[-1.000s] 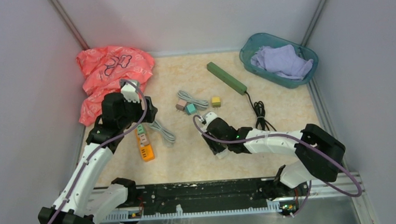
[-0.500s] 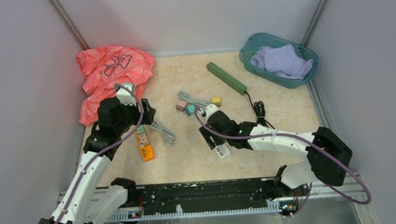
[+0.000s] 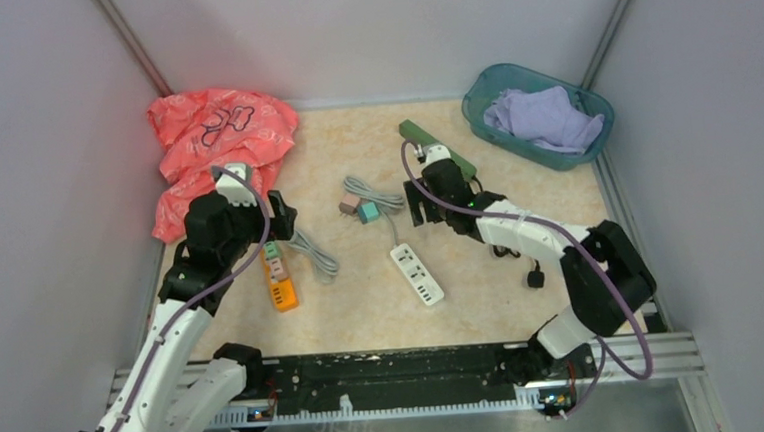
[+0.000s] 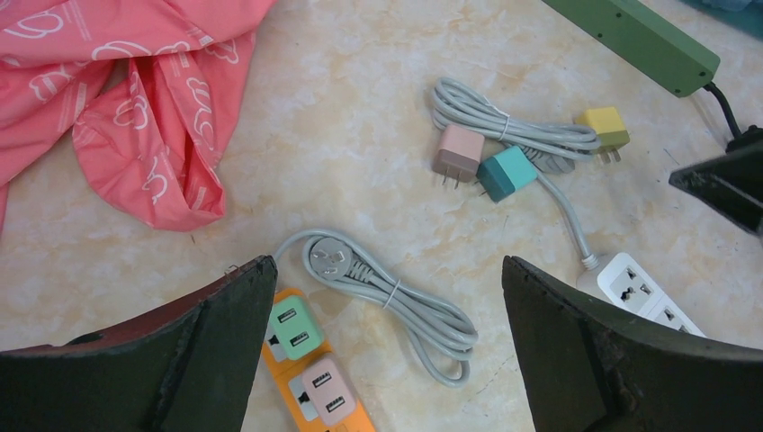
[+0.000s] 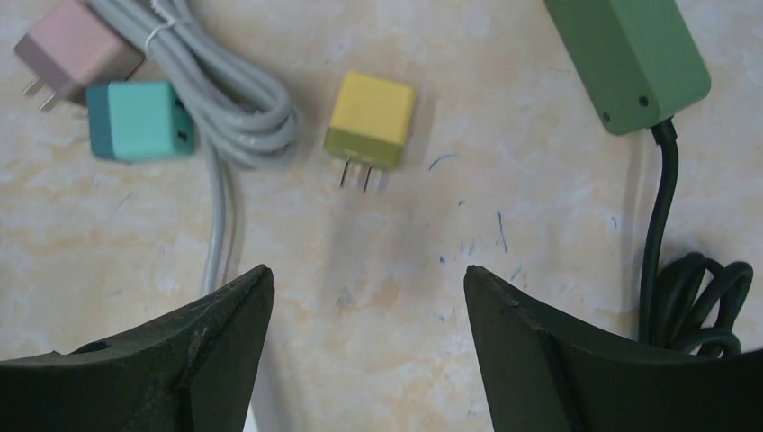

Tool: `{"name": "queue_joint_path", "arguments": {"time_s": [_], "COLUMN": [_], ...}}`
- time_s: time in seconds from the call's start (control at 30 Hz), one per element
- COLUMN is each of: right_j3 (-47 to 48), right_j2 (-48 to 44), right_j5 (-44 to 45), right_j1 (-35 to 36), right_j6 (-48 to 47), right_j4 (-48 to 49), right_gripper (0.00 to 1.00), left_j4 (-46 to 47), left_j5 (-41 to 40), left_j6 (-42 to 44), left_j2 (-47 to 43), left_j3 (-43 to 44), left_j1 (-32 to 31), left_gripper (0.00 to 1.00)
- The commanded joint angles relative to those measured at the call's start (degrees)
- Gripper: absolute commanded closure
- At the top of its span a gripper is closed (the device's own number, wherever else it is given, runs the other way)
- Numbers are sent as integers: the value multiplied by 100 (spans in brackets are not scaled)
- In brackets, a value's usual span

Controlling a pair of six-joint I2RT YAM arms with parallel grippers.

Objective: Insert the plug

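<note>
A yellow plug (image 5: 370, 121) lies on the table, prongs toward me, just ahead of my open, empty right gripper (image 5: 369, 279). In the top view my right gripper (image 3: 415, 206) covers it. A pink plug (image 3: 349, 206) and a teal plug (image 3: 368, 213) lie beside a grey cable bundle (image 5: 225, 99). A white power strip (image 3: 417, 274) lies mid-table. My left gripper (image 4: 387, 265) is open and empty above an orange power strip (image 4: 315, 387), which carries a green and a pink adapter, and a coiled grey cord (image 4: 396, 301).
A green power strip (image 3: 437, 149) with a black cable (image 5: 693, 288) lies at the back right. A pink plastic bag (image 3: 218, 136) fills the back left corner. A teal basket (image 3: 479, 95) with a lilac cloth (image 3: 542, 118) stands at the back right.
My right arm has swung from over the white power strip toward the back, to the yellow plug; the strip now lies uncovered. My left gripper has drifted slightly left.
</note>
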Motion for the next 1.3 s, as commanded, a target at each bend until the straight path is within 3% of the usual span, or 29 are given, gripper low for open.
{"name": "queue_joint_path", "arguments": {"time_s": [0.0, 0.3, 0.5, 0.9, 1.07, 1.27], "right_j3": [813, 2120, 2584, 2819, 2711, 2129], "right_j2": [707, 2290, 2869, 3324, 3197, 2559], "right_j5": [31, -116, 14, -161, -205, -289], "right_j1": [-379, -618, -619, -619, -620, -614], "right_j6": [182, 341, 483, 535, 593, 733], "right_j4": [415, 77, -195, -393, -364, -8], "right_gripper": [23, 29, 31, 40, 51, 64], "left_j4": [107, 94, 105, 208, 224, 215], "left_j5": [-239, -224, 103, 1139, 1624, 1905], "left_j6": [-26, -46, -33, 129, 90, -590], "left_j2": [-159, -133, -95, 20, 134, 441], "left_j3": [-110, -155, -162, -208, -164, -98], "left_j1": [33, 40, 41, 59, 58, 59], "left_gripper": [0, 0, 0, 0, 0, 1]}}
